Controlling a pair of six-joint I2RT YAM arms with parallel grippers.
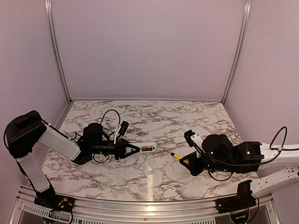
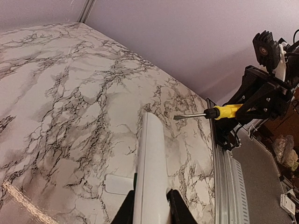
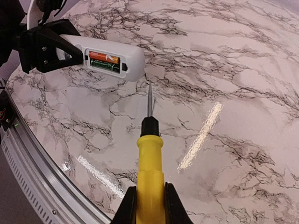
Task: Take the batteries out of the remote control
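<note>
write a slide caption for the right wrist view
right claw holds a yellow screwdriver pointing toward the remote, held by the left claw, its open bay showing the batteries

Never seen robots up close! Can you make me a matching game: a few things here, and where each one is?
Things:
1. remote control
2. batteries
3. screwdriver
4. flat white piece

Places:
A. lying on the marble table
B. clamped in the right gripper
C. clamped in the left gripper
D. in the remote's open compartment

Pairs: 1-C, 2-D, 3-B, 4-A
</note>
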